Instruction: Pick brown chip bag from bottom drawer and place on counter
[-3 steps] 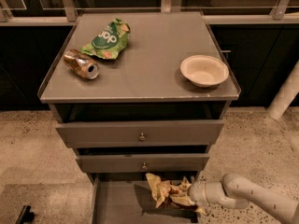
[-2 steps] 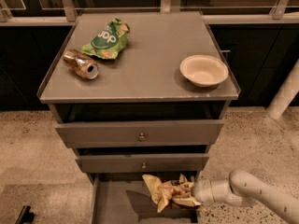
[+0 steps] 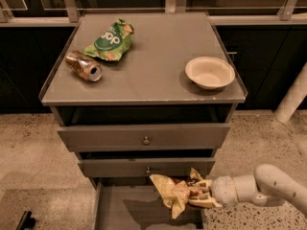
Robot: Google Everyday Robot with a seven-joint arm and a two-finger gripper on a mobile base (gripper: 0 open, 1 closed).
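Brown chip bag (image 3: 167, 188) hangs over the open bottom drawer (image 3: 120, 210), apparently clear of its floor. Gripper (image 3: 194, 194) reaches in from the right, fingers pinching the bag's right end. Bag's long axis trails leftward from them. Counter (image 3: 153, 66) lies above, past the two upper drawers (image 3: 144, 137).

Gripper (image 3: 195, 196) above open bottom drawer (image 3: 125, 209), jaws clamped on brown chip bag (image 3: 169, 189), bowl (image 3: 209, 72) on counter (image 3: 153, 47)
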